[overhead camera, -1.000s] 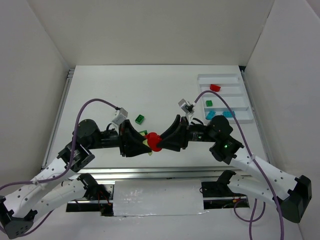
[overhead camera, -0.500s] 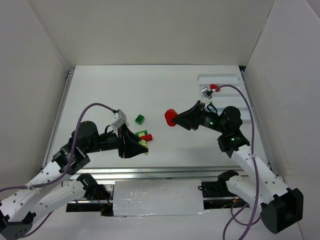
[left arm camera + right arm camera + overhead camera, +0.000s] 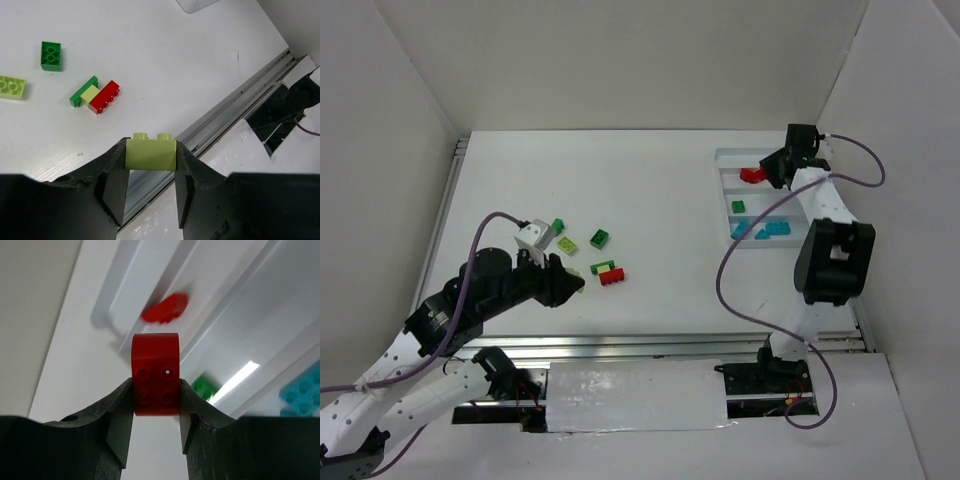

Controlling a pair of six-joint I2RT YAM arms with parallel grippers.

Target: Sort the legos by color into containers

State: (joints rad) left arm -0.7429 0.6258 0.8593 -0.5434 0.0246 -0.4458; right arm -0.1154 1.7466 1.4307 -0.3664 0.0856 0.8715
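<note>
Tabletop: white; tray at far right, loose bricks at near left.
Tray: long compartments running left to right. The second farthest holds a red brick, the next a green brick, then cyan bricks.
Right end effector: the nearer arm; clamped on a red rounded brick, poised at the tray's far side with the red compartment just beyond its tips.
Left end effector: well apart from the tray, by the loose bricks; gripping a yellow-green brick across its length, studs up.
Assessment: release should clear the dividing wall.
</note>
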